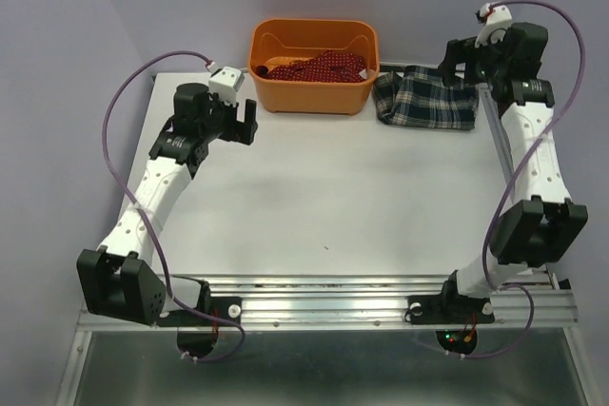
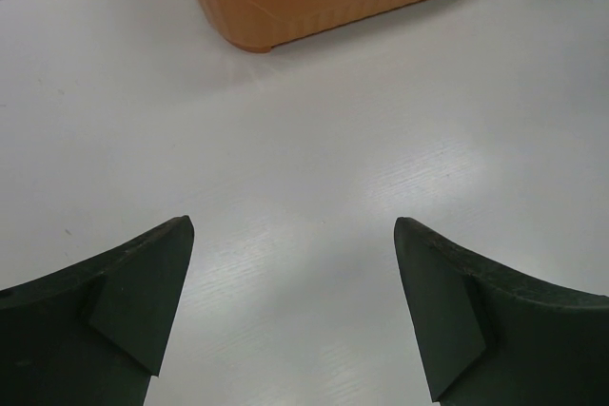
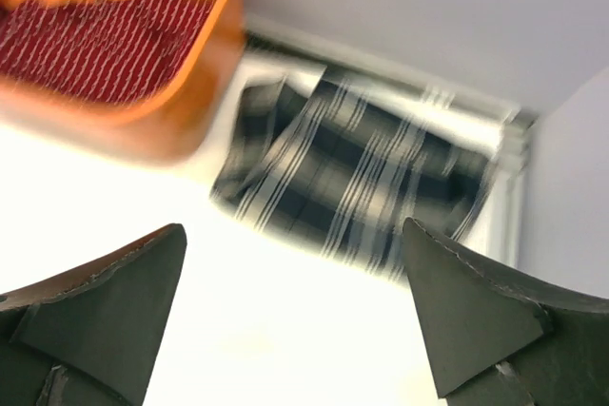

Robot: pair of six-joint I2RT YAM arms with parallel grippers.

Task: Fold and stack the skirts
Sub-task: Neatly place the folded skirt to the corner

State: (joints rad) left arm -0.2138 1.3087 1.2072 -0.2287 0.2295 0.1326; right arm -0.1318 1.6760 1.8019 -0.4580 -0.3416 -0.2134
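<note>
Top external: tartan skirt [image 1: 425,100] bunched at far right of table [image 1: 333,197], long axis left-right, just beside orange tub [image 1: 309,100]. Red skirt [image 1: 319,67] lies inside tub. Right gripper [image 1: 457,66] hovers at tartan's far right end, fingers spread, empty; clearly nearer arm. Left gripper [image 1: 245,121] spread, empty, over bare table by tub's left end. Likely next: right descends onto tartan.

The tartan skirt [image 1: 425,99] sat kinda folded, lying flat at the far right of the table [image 1: 333,197], just beside the orange tub [image 1: 309,94]. The red dotted skirt [image 1: 319,67] was bunched up inside that tub.
</note>
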